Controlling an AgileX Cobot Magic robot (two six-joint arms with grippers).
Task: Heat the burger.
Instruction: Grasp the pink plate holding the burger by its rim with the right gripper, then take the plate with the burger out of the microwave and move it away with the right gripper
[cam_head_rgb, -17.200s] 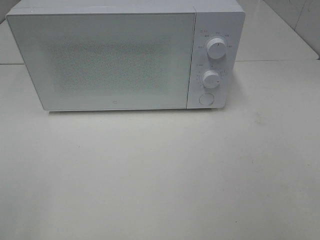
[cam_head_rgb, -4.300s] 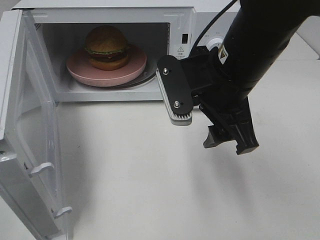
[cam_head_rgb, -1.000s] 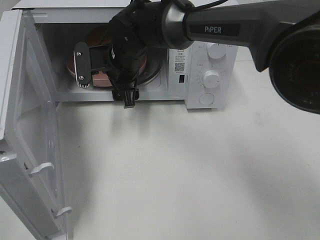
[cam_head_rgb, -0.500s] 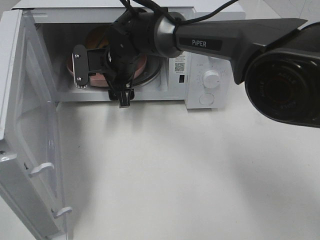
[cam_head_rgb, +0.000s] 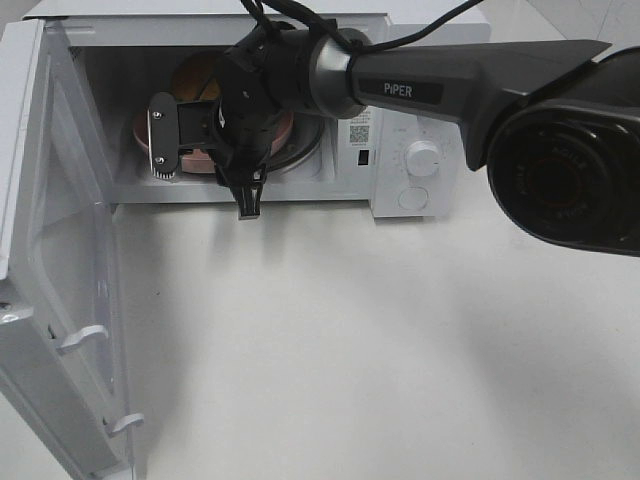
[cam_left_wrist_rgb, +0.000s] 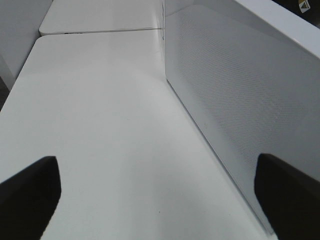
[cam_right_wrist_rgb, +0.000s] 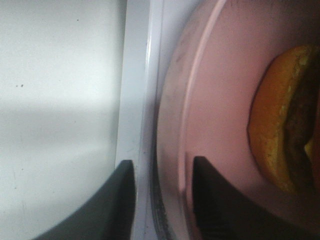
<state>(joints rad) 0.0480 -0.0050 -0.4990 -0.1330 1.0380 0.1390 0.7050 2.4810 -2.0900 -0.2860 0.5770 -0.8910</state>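
Note:
The burger sits on a pink plate inside the open microwave, mostly hidden behind my right arm. My right gripper has reached across into the oven mouth. In the right wrist view its fingers straddle the pink plate's near rim and have closed in on it. One finger is outside the rim and one is over the plate, and the burger's bun lies just beyond. My left gripper is open and empty over the table, beside the microwave door.
The microwave door swings wide open at the left and reaches the table's front edge. The control panel with two knobs and a round button is on the oven's right. The right arm's dark forearm crosses the top right.
The right gripper's jaws have narrowed around the plate's rim, and the gripper has moved a long way left to the oven mouth. Plate and burger have not moved.

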